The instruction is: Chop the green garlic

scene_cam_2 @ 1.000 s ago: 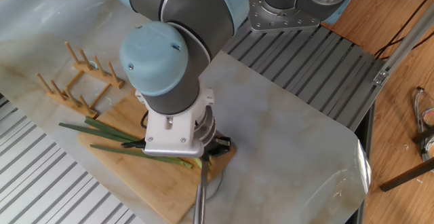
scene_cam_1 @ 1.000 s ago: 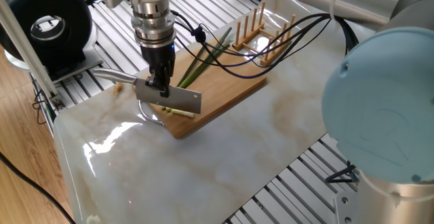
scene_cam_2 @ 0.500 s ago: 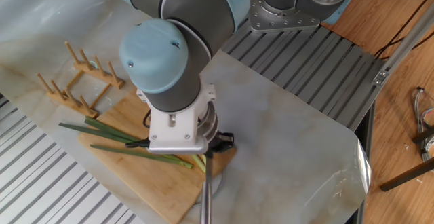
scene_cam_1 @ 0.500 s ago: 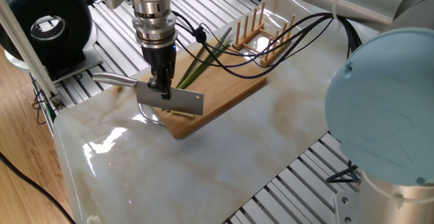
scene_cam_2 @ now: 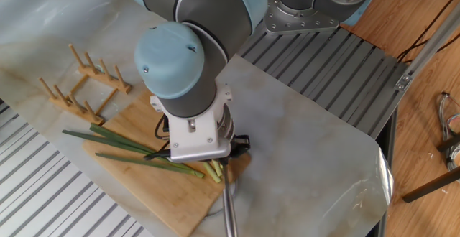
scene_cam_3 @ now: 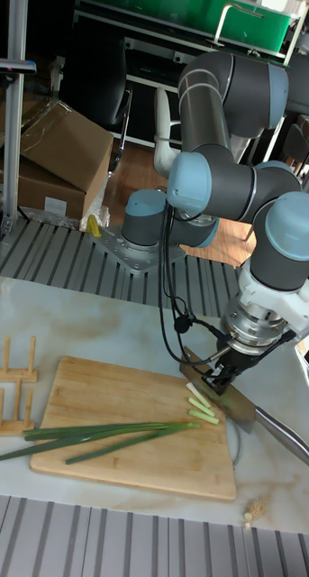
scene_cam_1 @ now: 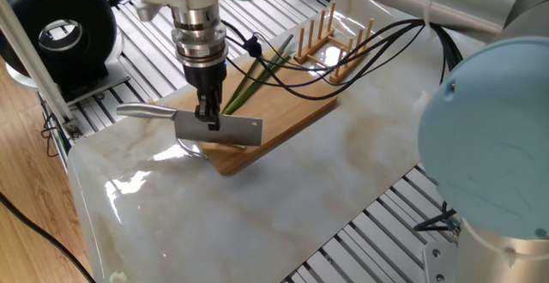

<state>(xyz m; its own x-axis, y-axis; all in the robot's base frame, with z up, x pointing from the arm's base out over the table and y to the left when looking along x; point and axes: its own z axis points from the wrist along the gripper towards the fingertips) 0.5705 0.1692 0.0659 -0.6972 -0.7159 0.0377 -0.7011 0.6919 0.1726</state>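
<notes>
The green garlic (scene_cam_3: 109, 435) lies as long stalks across the wooden cutting board (scene_cam_3: 100, 388), leaves toward the peg rack. Three short pale cut pieces (scene_cam_3: 201, 404) lie at its cut end. In the other fixed view the stalks (scene_cam_2: 122, 149) and cut pieces (scene_cam_2: 213, 169) show beside the wrist. My gripper (scene_cam_1: 207, 118) is shut on a cleaver's spine; the blade (scene_cam_1: 220, 129) hangs just above the board's end, with the handle (scene_cam_1: 141, 110) sticking out left. In the tall view my gripper (scene_cam_3: 222, 379) holds the knife (scene_cam_3: 242, 407) right of the pieces.
A wooden peg rack (scene_cam_1: 333, 36) stands behind the board. Black cables (scene_cam_1: 343, 56) run from the wrist over the garlic leaves (scene_cam_1: 262, 67). A black round device (scene_cam_1: 60, 27) sits off the table's left. A small pale bit (scene_cam_3: 253, 514) lies near the table's front edge.
The cleaver has shifted slightly sideways. The cut pieces now show beside the wrist in the other fixed view.
</notes>
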